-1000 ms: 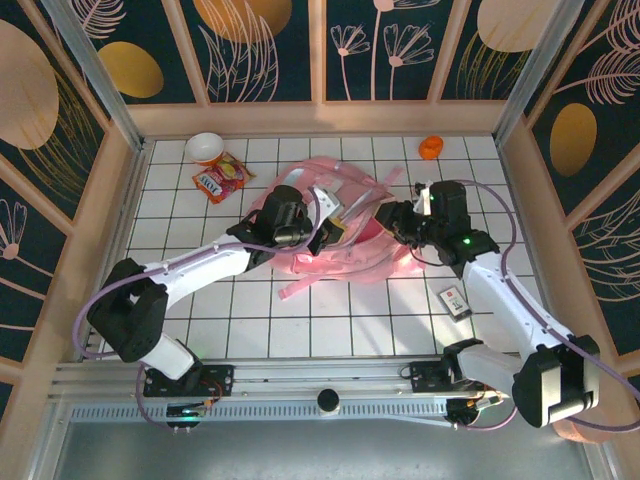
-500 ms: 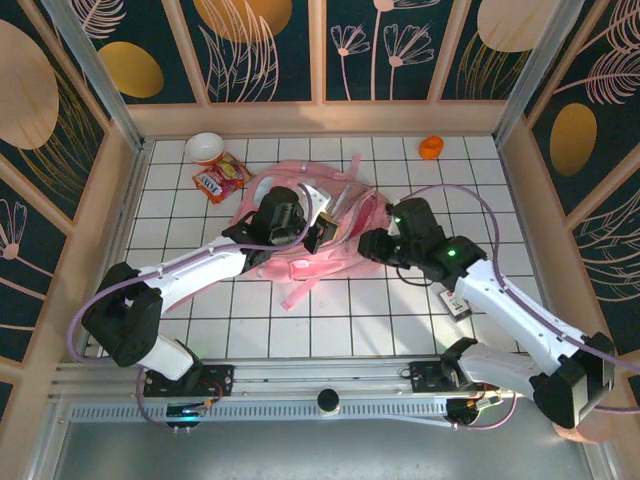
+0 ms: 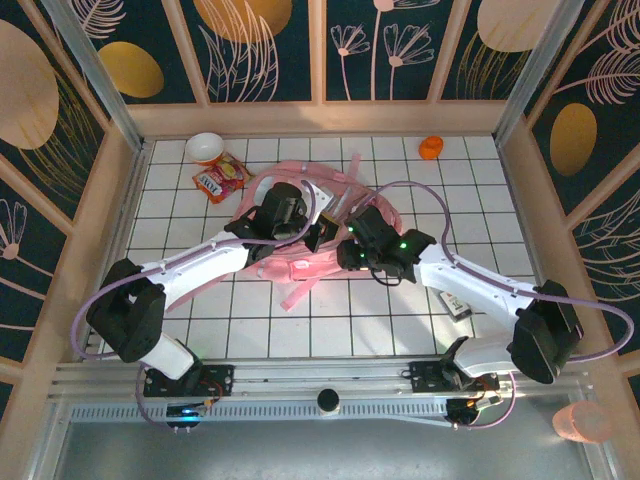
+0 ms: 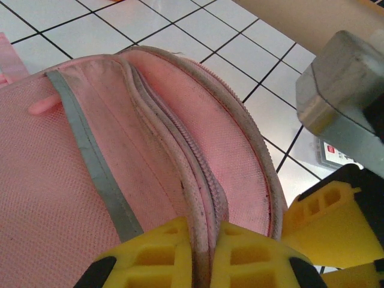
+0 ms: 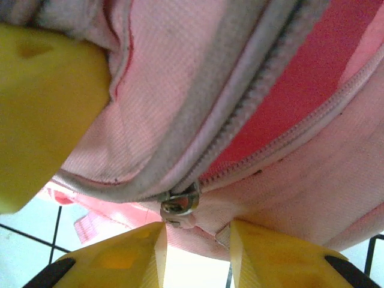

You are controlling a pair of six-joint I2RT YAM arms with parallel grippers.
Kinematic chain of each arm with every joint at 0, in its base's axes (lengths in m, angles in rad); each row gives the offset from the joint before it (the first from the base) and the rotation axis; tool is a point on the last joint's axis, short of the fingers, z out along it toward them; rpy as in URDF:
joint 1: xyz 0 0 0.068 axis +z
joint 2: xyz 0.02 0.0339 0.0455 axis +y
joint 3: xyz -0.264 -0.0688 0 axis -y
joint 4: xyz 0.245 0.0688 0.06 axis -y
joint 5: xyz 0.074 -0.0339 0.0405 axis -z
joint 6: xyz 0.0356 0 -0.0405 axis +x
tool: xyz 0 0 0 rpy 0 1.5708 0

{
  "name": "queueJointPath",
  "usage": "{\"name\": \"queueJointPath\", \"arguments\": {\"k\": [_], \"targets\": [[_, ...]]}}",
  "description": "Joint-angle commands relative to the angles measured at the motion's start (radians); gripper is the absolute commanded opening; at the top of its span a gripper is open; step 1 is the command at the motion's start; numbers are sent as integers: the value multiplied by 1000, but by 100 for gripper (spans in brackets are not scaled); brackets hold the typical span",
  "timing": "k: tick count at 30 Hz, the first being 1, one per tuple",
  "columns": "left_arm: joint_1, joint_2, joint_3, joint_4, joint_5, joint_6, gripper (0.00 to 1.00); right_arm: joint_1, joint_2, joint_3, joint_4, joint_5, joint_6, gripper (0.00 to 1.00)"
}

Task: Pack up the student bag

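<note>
Pink fabric of the student bag (image 3: 297,266) is seen slightly left of the middle of the white tiled table (image 3: 330,325), towards the far side, with loose straps trailing near and far of it. The bag is met by both arms from the near side. The left gripper (image 4: 204,240) is clenched on a raised fold of the bag's zipped edge, with the grey-trimmed seam pinched between its yellow fingers (image 4: 150,252). The right gripper (image 5: 193,252) is placed just beside it on the right; its jaws are held apart, with bare tile seen through the gap. A metal zip slider (image 5: 179,207) is found just above that gap, at the end of an opened zip, and darker pink lining is shown behind it.

A white bowl (image 3: 204,147) and a red snack packet (image 3: 221,178) are set at the far left. A small orange object (image 3: 431,147) is placed at the far right, and a small flat card (image 3: 455,302) is partly covered by the right arm.
</note>
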Motion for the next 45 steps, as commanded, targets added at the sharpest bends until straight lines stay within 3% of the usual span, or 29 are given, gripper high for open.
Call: {"name": "queueJointPath", "arguments": {"k": [1, 8, 11, 16, 19, 23, 26, 30, 37, 45], "targets": [[5, -1, 54, 30, 50, -39, 0, 8, 33, 43, 34, 97, -24, 33], [6, 10, 70, 8, 64, -17, 0, 6, 65, 89, -29, 232, 3, 34], [5, 20, 82, -8, 68, -14, 0, 3, 55, 86, 33, 131, -62, 44], [5, 30, 88, -12, 62, -11, 0, 3, 44, 70, 45, 66, -52, 45], [6, 32, 91, -17, 73, -8, 0, -7, 29, 51, 23, 106, -29, 38], [6, 31, 97, -33, 84, 16, 0, -46, 23, 57, -41, 159, -14, 10], [5, 26, 97, -53, 94, 73, 0, -74, 9, 64, -57, 144, -45, 0], [6, 29, 99, -92, 78, 147, 0, -112, -30, 62, -62, 81, -96, 0], [5, 95, 163, -242, 51, 271, 0, -202, -77, 62, -77, -151, -230, 0], [5, 91, 154, -285, 65, 366, 0, -278, -40, 107, -173, -176, -336, 0]]}}
